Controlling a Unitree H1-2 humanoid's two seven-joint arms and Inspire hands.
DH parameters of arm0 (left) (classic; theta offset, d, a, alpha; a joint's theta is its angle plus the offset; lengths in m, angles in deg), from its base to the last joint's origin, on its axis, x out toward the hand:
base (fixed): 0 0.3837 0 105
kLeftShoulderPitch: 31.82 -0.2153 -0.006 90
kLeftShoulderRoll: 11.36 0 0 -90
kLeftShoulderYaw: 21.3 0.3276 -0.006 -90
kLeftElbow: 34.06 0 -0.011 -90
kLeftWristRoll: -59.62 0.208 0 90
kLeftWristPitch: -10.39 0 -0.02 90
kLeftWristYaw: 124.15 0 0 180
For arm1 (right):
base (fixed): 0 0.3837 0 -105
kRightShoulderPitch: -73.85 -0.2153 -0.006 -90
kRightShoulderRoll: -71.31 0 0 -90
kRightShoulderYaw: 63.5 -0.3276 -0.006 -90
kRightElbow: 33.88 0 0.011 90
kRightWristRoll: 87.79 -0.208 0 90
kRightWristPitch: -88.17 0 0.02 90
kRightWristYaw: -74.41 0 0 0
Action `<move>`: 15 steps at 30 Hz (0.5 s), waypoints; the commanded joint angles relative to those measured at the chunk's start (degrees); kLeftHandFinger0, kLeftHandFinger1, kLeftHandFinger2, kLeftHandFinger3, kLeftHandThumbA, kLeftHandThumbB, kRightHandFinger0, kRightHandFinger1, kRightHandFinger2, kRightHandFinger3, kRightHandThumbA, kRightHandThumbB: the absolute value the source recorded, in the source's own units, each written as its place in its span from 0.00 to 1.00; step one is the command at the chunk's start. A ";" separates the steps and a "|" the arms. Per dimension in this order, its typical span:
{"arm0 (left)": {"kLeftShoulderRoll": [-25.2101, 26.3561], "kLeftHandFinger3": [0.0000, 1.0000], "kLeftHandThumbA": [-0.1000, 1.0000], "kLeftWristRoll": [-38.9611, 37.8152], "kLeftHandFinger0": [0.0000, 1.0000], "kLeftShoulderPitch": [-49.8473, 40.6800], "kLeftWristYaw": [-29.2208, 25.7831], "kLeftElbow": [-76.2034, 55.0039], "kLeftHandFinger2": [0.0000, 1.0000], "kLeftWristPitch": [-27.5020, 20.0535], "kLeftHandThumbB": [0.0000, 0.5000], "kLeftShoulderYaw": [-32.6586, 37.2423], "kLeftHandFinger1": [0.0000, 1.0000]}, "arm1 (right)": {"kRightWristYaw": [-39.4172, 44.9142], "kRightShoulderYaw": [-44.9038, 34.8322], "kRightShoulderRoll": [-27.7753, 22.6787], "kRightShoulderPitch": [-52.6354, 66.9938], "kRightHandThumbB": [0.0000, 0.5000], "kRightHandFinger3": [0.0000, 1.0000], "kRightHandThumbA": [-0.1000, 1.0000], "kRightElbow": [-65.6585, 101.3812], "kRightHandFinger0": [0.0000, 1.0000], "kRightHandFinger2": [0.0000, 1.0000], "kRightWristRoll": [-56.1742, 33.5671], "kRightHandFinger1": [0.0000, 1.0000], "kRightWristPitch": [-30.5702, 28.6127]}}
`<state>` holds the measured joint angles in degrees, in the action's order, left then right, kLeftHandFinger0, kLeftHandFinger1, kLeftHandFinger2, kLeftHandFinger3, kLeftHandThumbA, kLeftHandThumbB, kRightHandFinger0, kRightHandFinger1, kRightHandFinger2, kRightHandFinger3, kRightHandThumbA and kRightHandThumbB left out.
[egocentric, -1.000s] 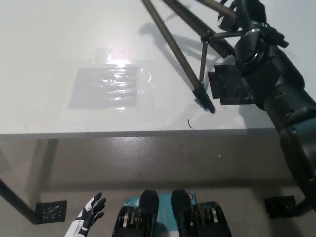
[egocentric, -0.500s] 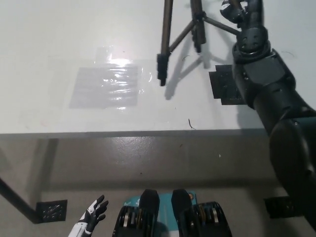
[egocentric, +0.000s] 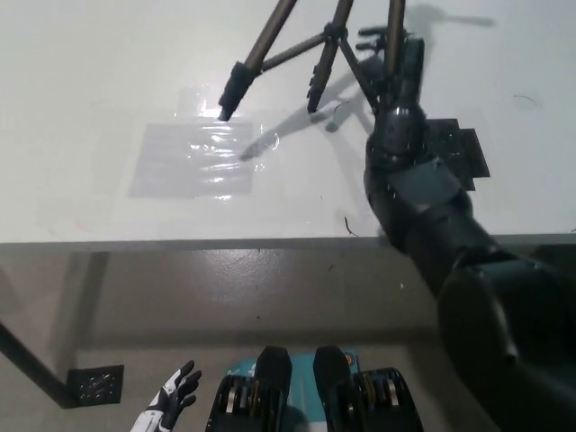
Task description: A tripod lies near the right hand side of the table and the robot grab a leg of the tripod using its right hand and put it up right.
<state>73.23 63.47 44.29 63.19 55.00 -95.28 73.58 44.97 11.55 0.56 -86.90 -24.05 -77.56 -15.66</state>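
The right hand [egocentric: 389,47] clasped the right leg of the tripod [egocentric: 301,45] on the far table [egocentric: 90,108]. The legs splayed nearward and left from that grip, feet down. The left hand [egocentric: 171,396] hung low, fingers spread.

From my seat, the dark metal tripod [egocentric: 310,54] with its splayed legs takes up the top middle of the white table [egocentric: 81,108], and my black right hand [egocentric: 389,56], wrapped round its right-most leg, blocks the way in from the right together with the black arm running down to the bottom right corner. The black tape patch [egocentric: 461,148] lies flat just right of that arm and the clear shiny tape patch [egocentric: 193,160] lies flat below the left foot, so neither stops a pass. The table's whole left side is open, and my white left hand [egocentric: 171,400] hangs with fingers spread below the table edge at lower left, well apart from everything.
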 commanded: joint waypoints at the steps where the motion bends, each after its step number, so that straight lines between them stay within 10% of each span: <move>1: 0.68 1.00 1.00 0.30 1.00 0.09 0.48 -1.37 1.00 -2.25 0.74 0.27 1.00 | -2.60 2.99 1.68 2.52 0.27 0.34 0.00 -0.18 0.00 0.39 -0.91 0.02 -6.30; 6: 0.97 1.00 1.00 -1.01 1.00 0.21 0.97 -1.23 1.00 -2.82 0.70 0.20 1.00 | -4.39 10.98 2.04 9.01 0.17 0.39 0.00 -0.60 0.00 0.38 3.58 0.00 -7.76; 10: 0.93 1.00 1.00 -0.75 1.00 0.28 0.76 -0.63 1.00 -3.69 0.71 0.23 1.00 | -6.46 19.53 0.93 12.61 0.17 0.18 0.00 -0.95 0.00 0.16 7.38 0.00 -9.04; 15: 0.92 1.00 1.00 -0.34 1.00 0.32 0.63 -0.77 1.00 -2.93 0.73 0.23 1.00 | -8.98 27.39 -0.13 13.56 0.21 0.18 0.00 -0.95 0.00 0.21 10.17 0.00 -9.41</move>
<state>73.35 63.26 44.95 63.22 55.07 -96.20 73.73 38.23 34.88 0.51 -76.30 -23.24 -72.16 -25.67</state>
